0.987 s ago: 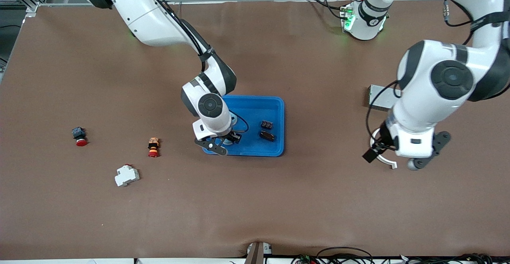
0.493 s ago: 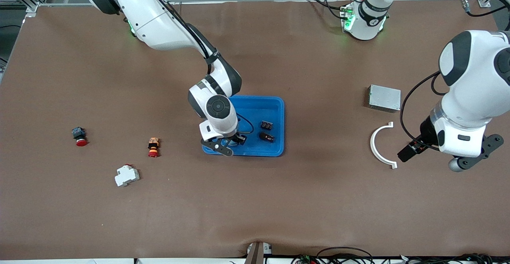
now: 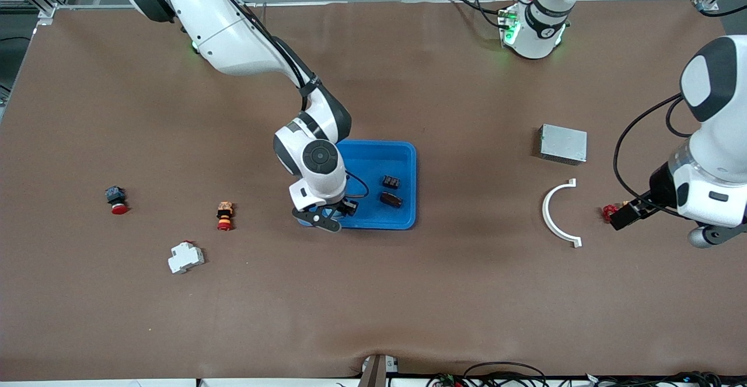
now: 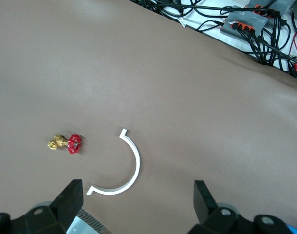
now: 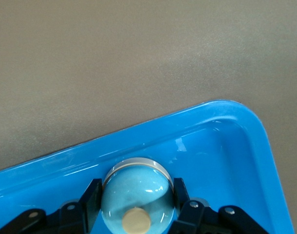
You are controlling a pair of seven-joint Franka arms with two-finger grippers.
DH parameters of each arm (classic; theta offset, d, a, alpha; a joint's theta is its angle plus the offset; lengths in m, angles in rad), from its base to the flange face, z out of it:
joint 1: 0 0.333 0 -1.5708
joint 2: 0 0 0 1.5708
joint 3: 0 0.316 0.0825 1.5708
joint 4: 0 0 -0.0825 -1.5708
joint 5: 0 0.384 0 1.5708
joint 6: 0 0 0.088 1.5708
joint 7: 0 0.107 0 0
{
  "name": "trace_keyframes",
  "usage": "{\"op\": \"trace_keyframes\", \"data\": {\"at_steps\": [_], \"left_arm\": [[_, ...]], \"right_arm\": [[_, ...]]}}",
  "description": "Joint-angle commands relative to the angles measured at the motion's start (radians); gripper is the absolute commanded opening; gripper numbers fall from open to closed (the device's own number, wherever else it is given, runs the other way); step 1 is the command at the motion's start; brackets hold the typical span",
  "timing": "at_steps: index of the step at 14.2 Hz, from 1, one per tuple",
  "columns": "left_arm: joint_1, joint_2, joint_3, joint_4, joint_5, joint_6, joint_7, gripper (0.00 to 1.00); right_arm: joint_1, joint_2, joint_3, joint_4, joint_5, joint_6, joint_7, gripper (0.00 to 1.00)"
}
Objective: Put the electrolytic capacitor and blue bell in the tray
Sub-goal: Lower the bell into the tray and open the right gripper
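The bright blue tray (image 3: 373,159) lies mid-table. A dark cylinder, the electrolytic capacitor (image 3: 391,200), lies inside it. My right gripper (image 3: 330,212) is at the tray's corner nearest the front camera, toward the right arm's end. In the right wrist view this gripper (image 5: 137,196) is shut on the blue bell (image 5: 138,187), a glossy light-blue dome with a tan button, inside the tray's rim (image 5: 139,129). My left gripper (image 3: 709,223) hangs high over the left arm's end of the table. Its dark fingers (image 4: 70,200) stand wide apart and hold nothing.
A small black block (image 3: 390,182) also sits in the tray. A grey metal box (image 3: 563,143), a white curved piece (image 3: 551,220) and a red-handled brass valve (image 3: 608,211) lie toward the left arm's end. Two red push buttons (image 3: 115,199) (image 3: 224,215) and a white breaker (image 3: 185,257) lie toward the right arm's end.
The left arm has swung out toward its end of the table, uncovering the white curved piece and the red valve. The right gripper has shifted slightly over the tray corner, still holding the bell.
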Motion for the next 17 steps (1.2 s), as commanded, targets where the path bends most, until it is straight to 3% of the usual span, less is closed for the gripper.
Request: {"op": "trace_keyframes", "data": {"at_steps": [1,4,5,6,11,14,17], "left_arm": [[0.011,-0.045,-0.009,-0.024,-0.017,-0.035,0.037,1.0],[0.011,-0.052,-0.009,-0.026,-0.018,-0.039,0.081,1.0],[0.011,-0.053,-0.012,-0.022,-0.02,-0.039,0.09,1.0],[0.011,-0.064,-0.014,-0.021,-0.02,-0.039,0.092,1.0],[0.008,-0.113,-0.047,-0.029,-0.018,-0.149,0.129,1.0],[0.005,-0.141,-0.052,-0.03,-0.018,-0.202,0.213,1.0],[0.01,-0.174,-0.052,-0.029,-0.018,-0.218,0.26,1.0]], "right_arm": [[-0.01,0.026,0.0,0.023,-0.03,-0.009,-0.015,0.0],[-0.011,0.025,0.0,0.023,-0.027,-0.01,-0.015,0.0],[-0.014,0.025,0.0,0.023,-0.022,-0.012,-0.015,0.27],[-0.014,0.022,0.0,0.022,-0.022,-0.013,-0.012,0.99],[-0.043,-0.015,0.02,0.08,-0.002,-0.218,-0.037,1.0],[-0.091,-0.032,0.042,0.245,0.14,-0.458,-0.112,1.0],[-0.147,-0.056,0.042,0.362,0.179,-0.659,-0.123,1.0]]}}
